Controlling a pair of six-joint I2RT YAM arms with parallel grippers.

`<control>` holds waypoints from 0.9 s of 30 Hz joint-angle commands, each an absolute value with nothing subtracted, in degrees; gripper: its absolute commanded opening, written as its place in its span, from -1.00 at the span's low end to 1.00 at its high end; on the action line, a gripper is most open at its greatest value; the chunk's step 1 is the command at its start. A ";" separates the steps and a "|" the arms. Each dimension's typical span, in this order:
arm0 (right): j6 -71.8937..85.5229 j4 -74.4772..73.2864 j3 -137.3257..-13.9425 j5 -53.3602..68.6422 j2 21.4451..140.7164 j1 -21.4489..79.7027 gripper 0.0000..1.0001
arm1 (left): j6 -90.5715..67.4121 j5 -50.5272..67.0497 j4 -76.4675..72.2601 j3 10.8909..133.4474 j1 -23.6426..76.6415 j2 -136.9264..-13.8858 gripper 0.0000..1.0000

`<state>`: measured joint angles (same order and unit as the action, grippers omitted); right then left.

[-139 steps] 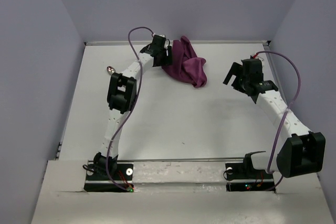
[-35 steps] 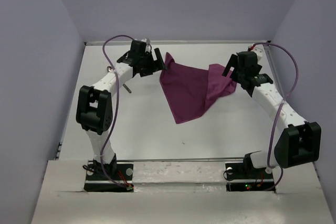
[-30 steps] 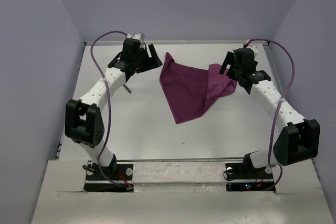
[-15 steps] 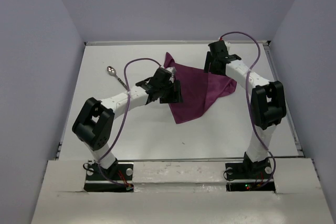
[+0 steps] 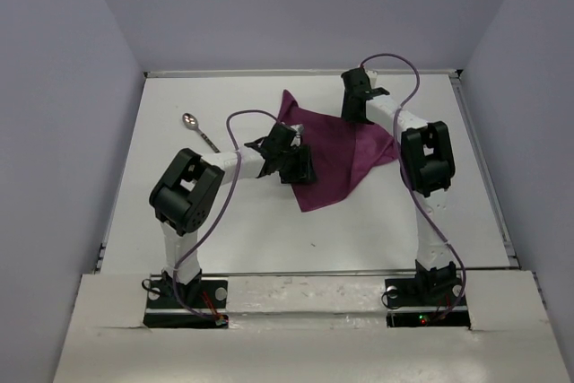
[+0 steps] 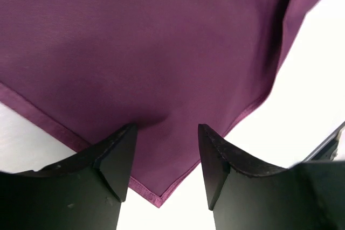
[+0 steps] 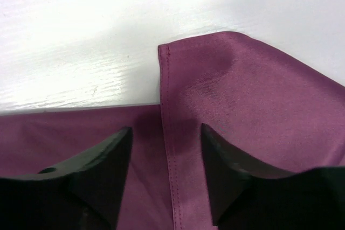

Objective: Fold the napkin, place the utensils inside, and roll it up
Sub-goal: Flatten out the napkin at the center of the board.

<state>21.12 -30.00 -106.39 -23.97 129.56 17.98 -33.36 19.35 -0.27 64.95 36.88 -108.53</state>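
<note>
Napkin [image 5: 332,145]: lies on the table [image 5: 269,221], centre-far, mostly spread, with one flap [image 7: 253,95] doubled over on its right side.

Change noted: a few seconds ago the cloth was a crumpled heap at the far edge. The two arms then stretched it out between them, let go and drew back to the sides. Both have since come in over it.

Left gripper [image 5: 296,166]: sits on the near-left edge. In the wrist view its fingers stand apart, astride the cloth just inside a hemmed corner [image 6: 156,203], with a slight pucker between the tips. No clamp is seen.

Right gripper [image 5: 356,107]: sits at the far side of the cloth, fingers apart either side of the flap's hem. It is likewise not clamped.

Assessment: unfurling looks done and folding has not begun. Both pincers appear set to take fresh holds, probably to straighten the flap or start the first fold. The doubled flap is the likely fault, since a fold made over it would come out uneven.

Containers: none in view. The napkin is to serve as the wrap, and nothing lies on it. One spoon [image 5: 199,130] rests on the table to the left, well apart from the cloth. No other cutlery can be made out.
</note>
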 commanded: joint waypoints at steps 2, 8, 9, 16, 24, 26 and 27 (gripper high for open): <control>21.18 -29.97 -109.34 -24.43 131.65 17.75 0.07 | -35.15 21.35 -0.61 65.22 34.54 -109.68 0.21; 19.51 -29.97 -109.34 -28.73 132.45 17.75 -0.24 | -34.37 22.33 -0.70 64.42 33.84 -109.86 0.19; 18.90 -29.97 -109.25 -30.22 132.19 17.75 -0.31 | -34.19 22.15 -0.53 64.25 33.66 -109.52 0.19; 20.12 -29.80 -108.98 -31.29 127.19 17.23 -0.99 | -32.26 21.09 1.30 63.19 30.59 -109.07 0.17; 21.70 -28.75 -104.52 -30.94 116.91 17.23 -0.99 | -29.71 21.00 1.41 61.70 23.65 -108.63 0.16; 23.63 -27.52 -97.59 -30.06 110.70 17.23 -0.99 | -29.27 21.01 1.49 62.31 22.33 -108.54 0.16; 24.25 -25.68 -94.43 -29.62 108.13 17.23 -0.99 | -29.18 21.01 1.67 62.66 22.06 -108.63 0.16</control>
<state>21.06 -29.47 -101.49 -28.88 118.80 17.61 -32.60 23.90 -2.00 64.07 23.55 -109.34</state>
